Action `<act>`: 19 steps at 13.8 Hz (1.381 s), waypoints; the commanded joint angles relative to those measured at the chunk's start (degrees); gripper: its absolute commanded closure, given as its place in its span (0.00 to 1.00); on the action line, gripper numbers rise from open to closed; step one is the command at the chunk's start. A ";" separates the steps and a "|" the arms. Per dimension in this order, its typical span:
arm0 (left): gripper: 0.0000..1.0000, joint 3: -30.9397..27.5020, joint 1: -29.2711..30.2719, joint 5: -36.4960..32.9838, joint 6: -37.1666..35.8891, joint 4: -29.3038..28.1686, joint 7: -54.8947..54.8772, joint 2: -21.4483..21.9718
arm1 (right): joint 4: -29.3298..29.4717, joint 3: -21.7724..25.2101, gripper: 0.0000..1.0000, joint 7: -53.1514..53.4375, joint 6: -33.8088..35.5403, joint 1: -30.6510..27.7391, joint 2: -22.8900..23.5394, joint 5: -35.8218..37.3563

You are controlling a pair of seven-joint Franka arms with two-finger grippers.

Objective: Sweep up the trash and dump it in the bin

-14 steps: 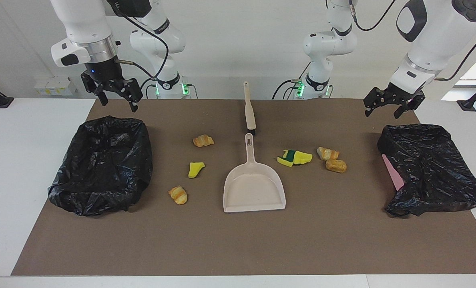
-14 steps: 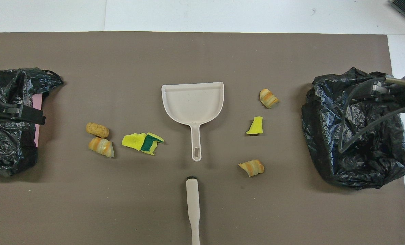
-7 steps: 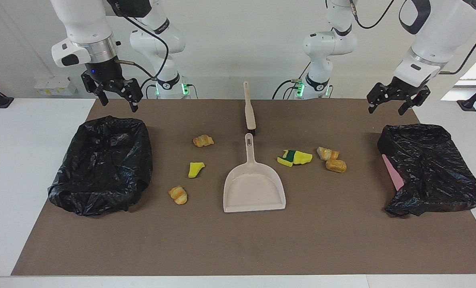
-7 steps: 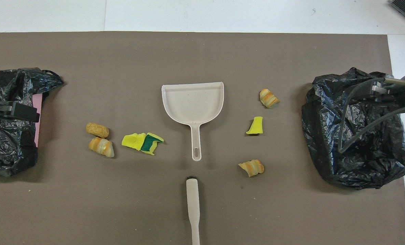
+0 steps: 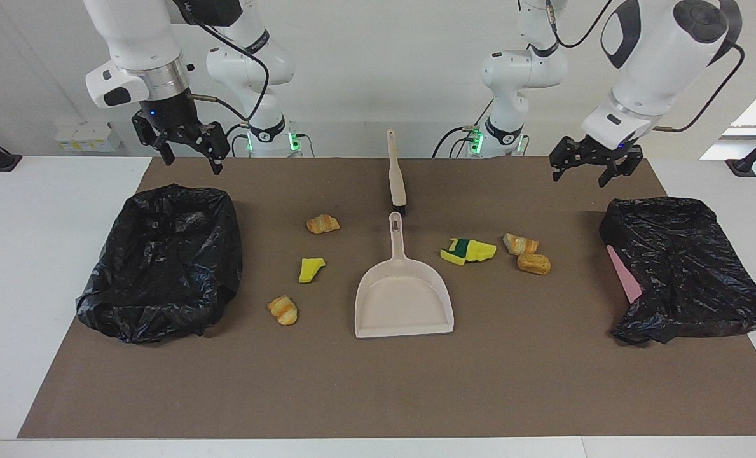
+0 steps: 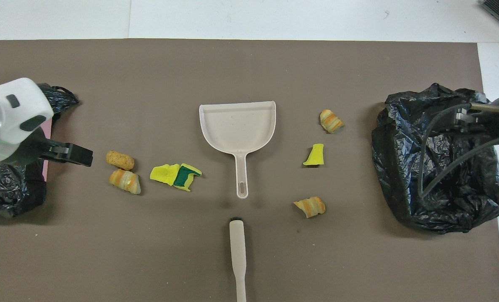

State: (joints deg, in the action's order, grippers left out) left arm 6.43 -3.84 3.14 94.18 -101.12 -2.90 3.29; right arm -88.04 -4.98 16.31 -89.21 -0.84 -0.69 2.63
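Brown matting covers the tabletop (image 5: 543, 394), and both arms hang empty above it: the left gripper (image 5: 586, 169) is spread open in the air near one black bag-lined bin (image 5: 689, 267), the right gripper (image 5: 187, 145) likewise open over the edge of the other bin (image 5: 161, 261), neither touching anything. To start well, I judge each gripper should come straight down on a handle, one taking the brush (image 5: 395, 177) and one the dustpan (image 5: 403, 292), which lie end to end between the grippers. The trash (image 5: 468, 250) lies loose on either side of the dustpan, a cluster toward the left gripper and three scraps toward the right, so a descending gripper should avoid scattering them.
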 commanded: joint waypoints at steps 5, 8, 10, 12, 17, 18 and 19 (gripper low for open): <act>0.00 -0.71 -12.49 4.24 15.66 -20.68 12.02 8.66 | -0.29 -0.46 0.00 -1.81 -0.08 0.05 0.16 -2.37; 0.00 -0.71 -19.95 6.44 24.09 -26.83 17.81 9.27 | -0.20 -1.25 0.00 -1.37 -2.53 0.93 2.35 -2.36; 0.00 -0.71 -25.75 6.44 26.75 -29.30 22.91 9.19 | -0.29 -1.61 0.00 -1.02 -5.61 3.64 4.19 -2.19; 0.00 -0.63 -31.90 6.44 31.30 -33.24 28.36 9.27 | -0.38 -1.52 0.00 0.55 -9.30 8.47 7.18 -1.83; 0.00 -0.62 -44.30 6.44 37.73 -42.47 39.78 11.91 | -0.73 -1.61 0.00 10.04 -17.91 16.47 15.44 -0.79; 0.00 -0.62 -47.20 6.44 39.13 -44.14 43.29 12.17 | -0.73 -1.61 0.00 11.28 -18.97 17.88 16.93 -0.78; 0.00 -0.62 -49.92 6.44 40.71 -45.38 46.02 12.17 | -0.73 -1.61 0.00 11.72 -20.81 19.37 18.25 -1.04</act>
State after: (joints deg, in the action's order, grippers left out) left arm 6.92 -49.00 8.93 131.42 -141.71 38.84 12.26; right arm -88.95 -6.55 26.23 -107.75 17.01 15.81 1.32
